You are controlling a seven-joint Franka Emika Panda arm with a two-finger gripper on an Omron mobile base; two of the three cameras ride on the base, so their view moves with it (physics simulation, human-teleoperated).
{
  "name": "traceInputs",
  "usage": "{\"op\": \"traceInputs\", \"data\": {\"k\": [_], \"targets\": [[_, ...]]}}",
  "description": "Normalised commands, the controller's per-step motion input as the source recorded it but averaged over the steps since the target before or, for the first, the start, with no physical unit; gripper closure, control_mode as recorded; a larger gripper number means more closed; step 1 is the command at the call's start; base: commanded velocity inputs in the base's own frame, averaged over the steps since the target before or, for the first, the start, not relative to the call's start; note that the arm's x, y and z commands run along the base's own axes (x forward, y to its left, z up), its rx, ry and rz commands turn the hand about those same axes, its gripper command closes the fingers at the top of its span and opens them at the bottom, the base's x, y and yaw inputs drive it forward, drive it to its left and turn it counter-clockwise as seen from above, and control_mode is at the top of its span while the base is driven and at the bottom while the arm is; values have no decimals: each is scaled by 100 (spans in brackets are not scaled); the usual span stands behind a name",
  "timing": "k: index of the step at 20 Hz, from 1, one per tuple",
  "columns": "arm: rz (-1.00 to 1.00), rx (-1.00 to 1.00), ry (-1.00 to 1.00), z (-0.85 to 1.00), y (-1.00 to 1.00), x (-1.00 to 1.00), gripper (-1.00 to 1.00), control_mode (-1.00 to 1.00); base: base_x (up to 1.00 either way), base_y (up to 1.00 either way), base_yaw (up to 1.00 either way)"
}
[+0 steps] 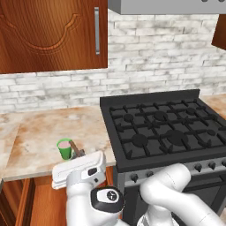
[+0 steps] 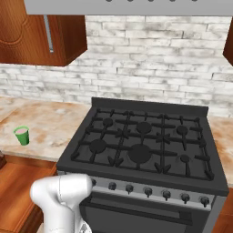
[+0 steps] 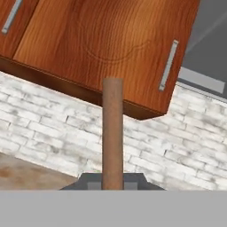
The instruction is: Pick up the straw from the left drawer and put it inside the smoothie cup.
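1. A marbled counter (image 1: pixel 53 128) runs beside a black stove (image 1: pixel 163 128), under a brick wall.
2. A green smoothie cup (image 1: pixel 65 148) stands near the counter's front edge.
3. The gripper (image 3: pixel 112 184) is clenched on the brownish straw (image 3: pixel 112 133), well short of the cup.

The smoothie cup (image 2: pixel 21 135) stands on the counter (image 2: pixel 54 123) left of the stove (image 2: pixel 145 145).

Home kitchen. Black gas stove (image 1: pixel 165 130) with burner grates and front knobs, marble-look counter (image 1: pixel 53 132) just left of it, white brick backsplash (image 1: pixel 154 57) behind, wooden wall cabinets (image 1: pixel 53 33) and range hood (image 1: pixel 167 6) above.
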Motion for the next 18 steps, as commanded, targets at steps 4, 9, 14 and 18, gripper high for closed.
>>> {"op": "traceInputs", "data": {"k": [4,9,14,18], "targets": [[-1,24,-19,45,-44,11,100,-100,0,0,0],[0,19,-2,43,-37,30,100,-100,0,0,0],[0,11,11,32,-15,47,100,-100,0,0,0],[0,2,17,4,-2,46,100,-100,0,0,0]]}}
